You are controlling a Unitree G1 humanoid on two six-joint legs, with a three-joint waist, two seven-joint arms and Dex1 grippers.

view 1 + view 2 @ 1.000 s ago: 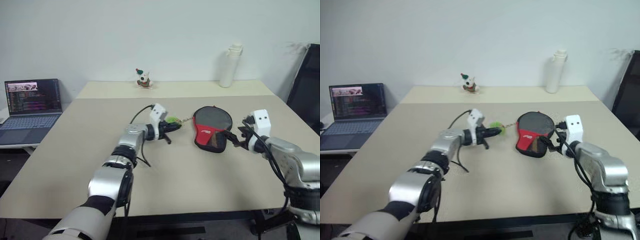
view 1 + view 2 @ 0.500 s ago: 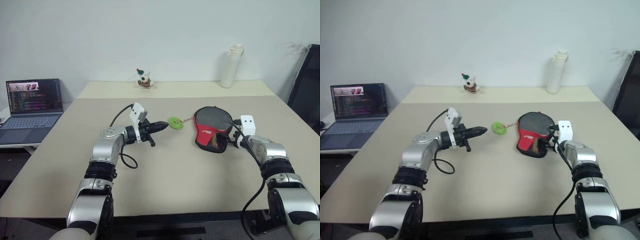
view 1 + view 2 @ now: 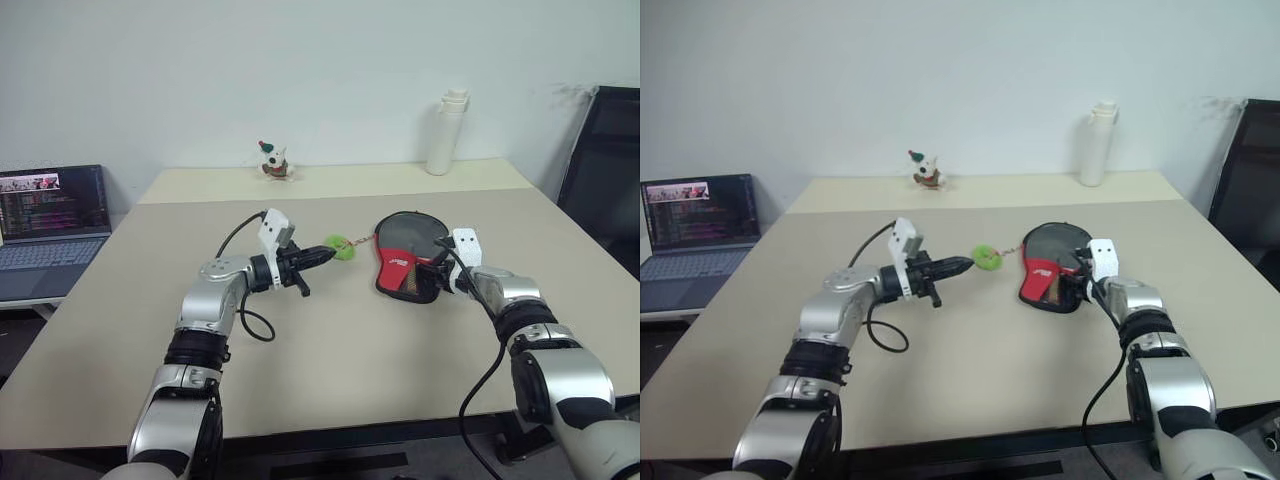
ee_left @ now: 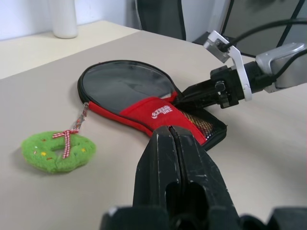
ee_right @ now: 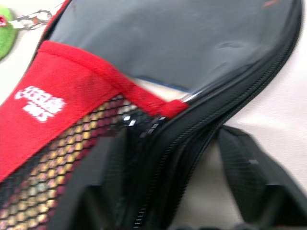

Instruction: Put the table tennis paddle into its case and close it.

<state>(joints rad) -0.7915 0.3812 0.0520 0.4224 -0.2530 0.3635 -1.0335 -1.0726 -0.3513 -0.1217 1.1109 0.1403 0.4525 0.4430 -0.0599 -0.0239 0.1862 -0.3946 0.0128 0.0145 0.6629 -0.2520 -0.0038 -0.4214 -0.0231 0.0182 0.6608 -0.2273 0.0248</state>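
Note:
The black case [image 3: 405, 255] with its red mesh panel lies flat on the table, right of centre. A green wreath charm [image 3: 340, 247] hangs from its zip chain on the left side. The paddle is hidden. My right gripper [image 3: 437, 272] sits at the case's right-hand edge. In the right wrist view its fingers [image 5: 249, 177] straddle the zipped rim [image 5: 192, 124], closing on it. My left gripper [image 3: 322, 256] is shut and holds nothing. It points level at the charm [image 4: 57, 151], and its tip stops just short of it.
A laptop [image 3: 45, 215] stands on a side desk at far left. A small toy figure [image 3: 270, 160] and a white bottle [image 3: 443, 133] stand along the table's back edge. A black chair [image 3: 600, 170] is at the right.
The camera has swung, shifting the whole scene left. My right gripper came down and in onto the case's edge and its jaws narrowed. My left gripper drew back off the green charm.

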